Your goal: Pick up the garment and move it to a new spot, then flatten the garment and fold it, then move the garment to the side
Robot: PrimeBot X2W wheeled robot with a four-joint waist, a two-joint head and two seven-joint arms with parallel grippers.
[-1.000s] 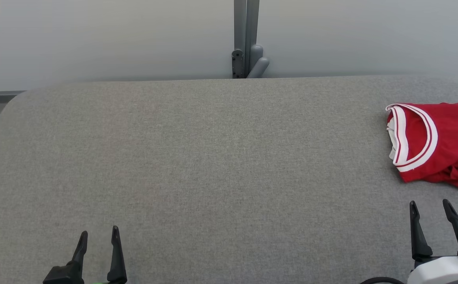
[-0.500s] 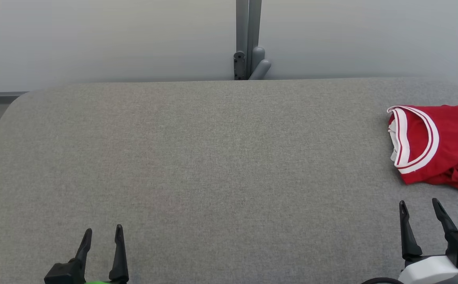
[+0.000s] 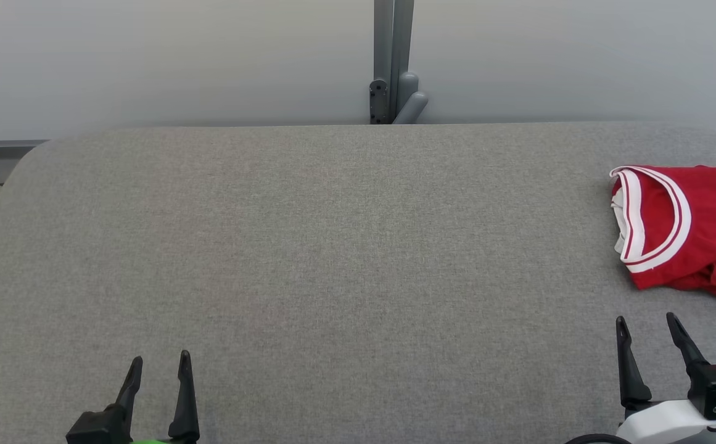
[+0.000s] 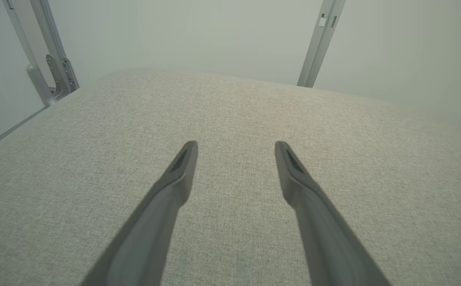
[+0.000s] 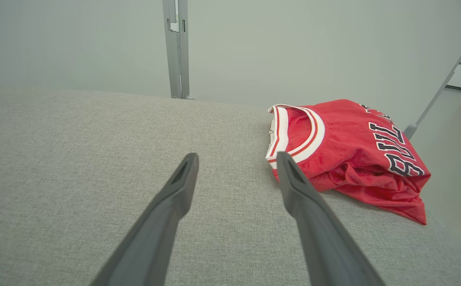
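A red garment (image 3: 697, 228) with white-and-red trim at the neck (dark lettering runs across its front) lies loosely folded and rumpled along its near edge at the far right of the grey bench (image 3: 333, 246), cut off by the head view's right edge. The right end effector (image 3: 646, 317) hovers near it without touching, fingers spread and holding nothing. The left end effector (image 3: 161, 356) is well apart at the lower left over bare fabric, likewise spread and empty. A grey post (image 3: 393, 61) stands behind the bench.
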